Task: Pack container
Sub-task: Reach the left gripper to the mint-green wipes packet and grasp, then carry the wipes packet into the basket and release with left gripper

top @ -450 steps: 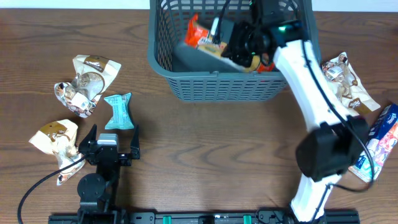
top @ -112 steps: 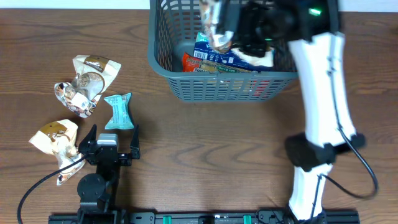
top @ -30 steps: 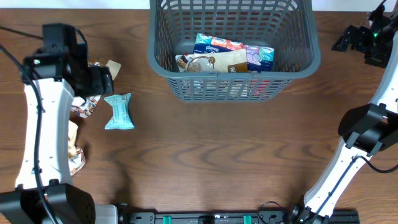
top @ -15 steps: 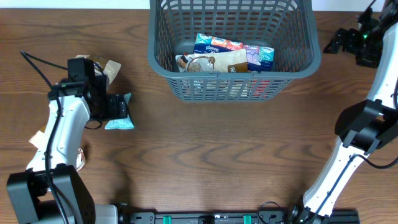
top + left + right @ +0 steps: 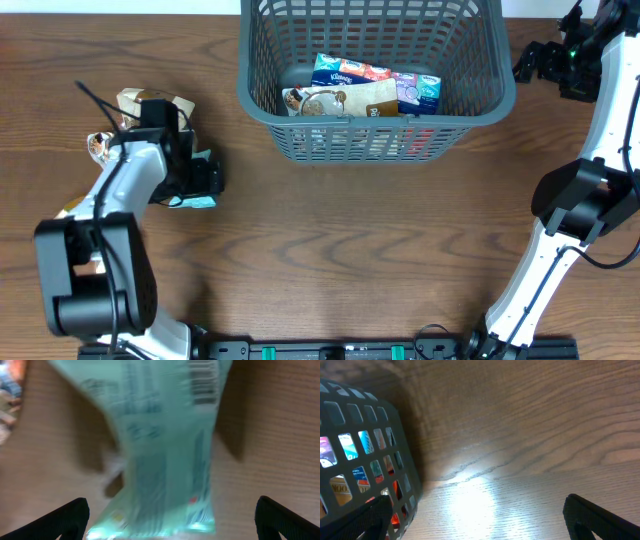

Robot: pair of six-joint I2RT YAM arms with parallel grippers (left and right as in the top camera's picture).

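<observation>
While we catalogued the tabletop point(image 5: 350, 240), left fingers point(image 5: 62, 520) spread wide astride a teal packet point(image 5: 165, 460), gripping nothing, right fingers point(image 5: 605, 516) likewise released beside the container point(image 5: 372, 113), snack packs point(image 5: 345, 95) lying inside.

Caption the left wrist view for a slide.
Open left pincer straddles a blurred teal snack packet on the wooden table.

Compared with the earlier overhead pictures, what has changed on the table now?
The right gripper withdrew from the container to its right, open and empty. The tissue pack and brown snack packet that lay right of the container now lie inside. The left gripper came from its rest position to the teal packet, open over it. Container and cream packets at left stayed.
</observation>
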